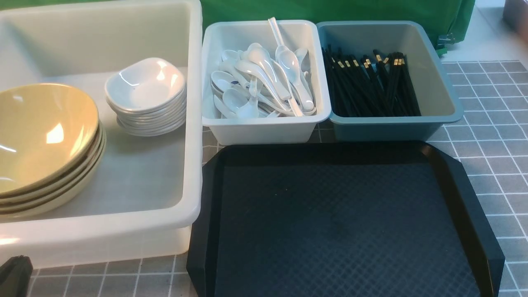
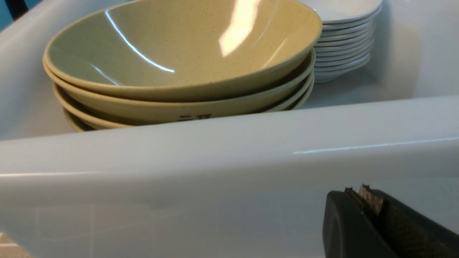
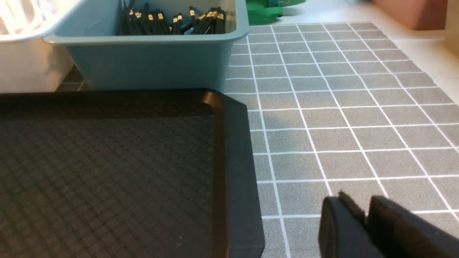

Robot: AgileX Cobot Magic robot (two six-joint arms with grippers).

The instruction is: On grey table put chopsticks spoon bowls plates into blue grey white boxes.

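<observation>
Nearest, the dark left claw [image 2: 358, 195] is clenched with nothing between its tips, in front of the outer wall of the big white box [image 1: 192, 123]; the right claw [image 3: 362, 206] is released a little, its tips slightly apart and blurred, and it holds nothing, near the right side of the black tray [image 1: 338, 222]. This tray is bare, with a finely woven texture, raised sloping edges and cut corners, and it lies on the desk [image 1: 499, 165], whose grey surface has a grid of white lines. Inside the big box, which is smooth and glossy with rounded corners, the wide yellow bowls [image 1: 45, 136] are stacked and tilted, beyond the left claw. Farther inside, near the box's right wall, is a stack of small white bowls [image 1: 144, 84], shiny and softly squared. Beyond the tray, the smaller white box [image 1: 260, 130] contains many smooth white spoons [image 1: 258, 74], lying crosswise in a pile, one handle rising above the far rim. Just beside it on the right, the blue-grey box [image 1: 383, 128] contains thin black chopsticks [image 1: 371, 88] with gold bands, leaning together, well apart from both claws. At the back hangs green cloth [image 1: 330, 10]
</observation>
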